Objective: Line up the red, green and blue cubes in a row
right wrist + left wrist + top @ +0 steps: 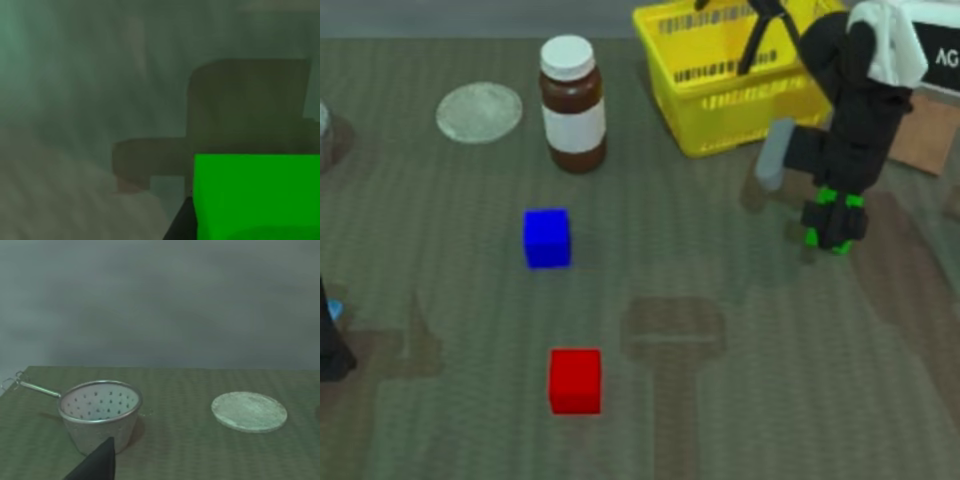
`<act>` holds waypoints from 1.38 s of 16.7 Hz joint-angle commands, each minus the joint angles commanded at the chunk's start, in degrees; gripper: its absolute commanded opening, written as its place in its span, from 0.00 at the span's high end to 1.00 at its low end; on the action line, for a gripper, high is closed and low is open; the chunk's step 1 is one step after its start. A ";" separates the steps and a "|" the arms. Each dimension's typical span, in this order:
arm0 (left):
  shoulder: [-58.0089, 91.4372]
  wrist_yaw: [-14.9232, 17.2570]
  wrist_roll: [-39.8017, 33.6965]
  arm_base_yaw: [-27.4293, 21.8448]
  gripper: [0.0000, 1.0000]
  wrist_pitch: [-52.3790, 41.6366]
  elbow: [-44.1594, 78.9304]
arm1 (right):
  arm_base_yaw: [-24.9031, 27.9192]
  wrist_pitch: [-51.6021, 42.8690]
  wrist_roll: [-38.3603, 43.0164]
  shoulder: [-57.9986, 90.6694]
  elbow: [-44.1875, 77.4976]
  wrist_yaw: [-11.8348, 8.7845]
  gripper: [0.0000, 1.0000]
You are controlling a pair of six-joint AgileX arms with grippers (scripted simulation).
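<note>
While the small bright blue cube (547, 238) and the small bright red cube (575, 381) sit on the green desk (740, 400) toward its left, blue behind red and slightly offset, the right gripper (834, 222) hangs above the desk's right part, clamped on the small bright green cube (255, 195), probably to carry it toward the other two. A brown jar with a white lid (572, 104) and a yellow plastic basket (730, 75) stand behind. At the left edge, the left gripper (95, 465) is parked; its state cannot be told.
</note>
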 joint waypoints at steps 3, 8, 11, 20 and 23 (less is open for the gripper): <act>0.00 0.00 0.00 0.00 0.00 0.00 0.00 | 0.06 -5.26 0.05 -1.03 4.06 -0.03 1.00; 0.00 0.00 0.00 0.00 0.00 0.00 0.00 | 0.41 -12.81 -0.03 -2.93 9.76 -0.03 1.00; 0.00 0.00 0.00 0.00 0.00 0.00 0.00 | 0.12 -12.70 0.06 -2.73 9.66 -0.04 1.00; 0.00 0.00 0.00 0.00 0.00 0.00 0.00 | 16.65 -10.33 6.31 -10.88 -0.82 -0.15 1.00; 0.00 0.00 0.00 0.00 0.00 0.00 0.00 | 25.41 -9.14 9.46 -15.07 -6.35 -0.22 1.00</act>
